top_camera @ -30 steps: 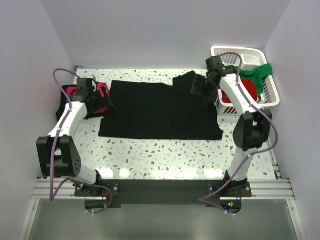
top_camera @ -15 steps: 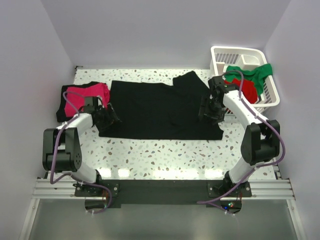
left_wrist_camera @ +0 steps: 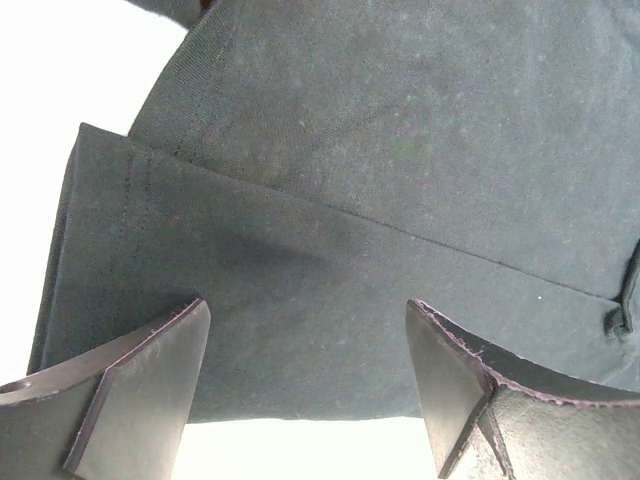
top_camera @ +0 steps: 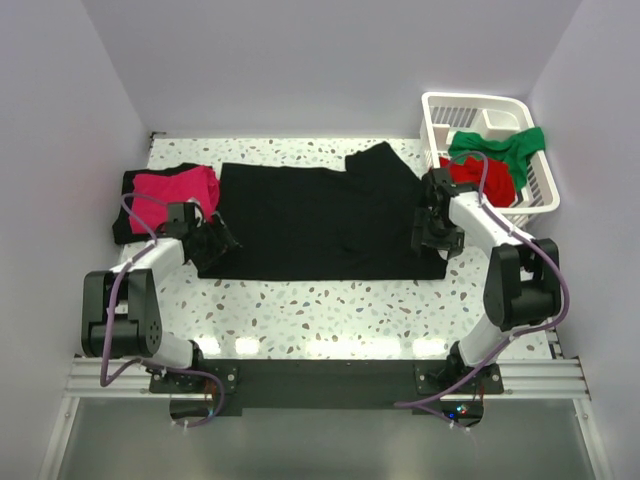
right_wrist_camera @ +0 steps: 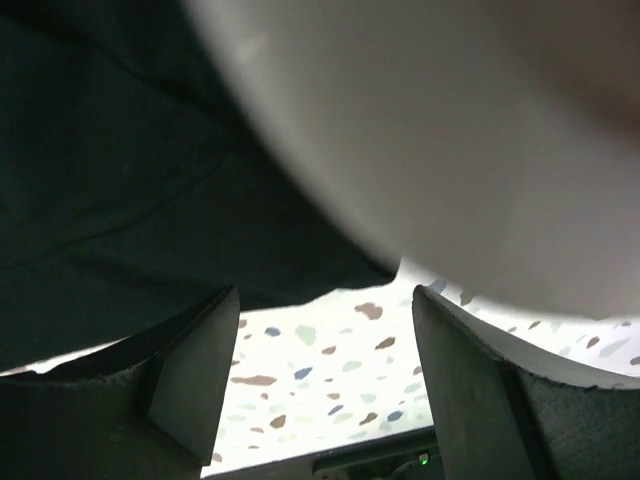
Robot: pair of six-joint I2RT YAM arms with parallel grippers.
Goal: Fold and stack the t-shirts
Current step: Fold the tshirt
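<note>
A black t-shirt [top_camera: 315, 220] lies spread flat across the middle of the table. My left gripper [top_camera: 222, 243] is open at its near left corner, and the left wrist view shows the folded black hem [left_wrist_camera: 300, 300] between the open fingers. My right gripper [top_camera: 437, 240] is open at the shirt's near right corner; its wrist view shows the black cloth edge [right_wrist_camera: 150, 230] and bare table between the fingers. A magenta-pink t-shirt [top_camera: 175, 187] lies folded on a black one [top_camera: 128, 215] at the left. A red t-shirt [top_camera: 480, 178] and a green t-shirt [top_camera: 505, 148] sit in the basket.
The white slatted basket [top_camera: 540, 195] stands at the back right, close to my right arm. A blurred pale surface [right_wrist_camera: 450, 130] fills the upper right of the right wrist view. The speckled table [top_camera: 330, 310] shows in front of the shirt.
Both grippers have come down and toward me along the shirt's sides, to its near corners. The shirt has not visibly moved.
</note>
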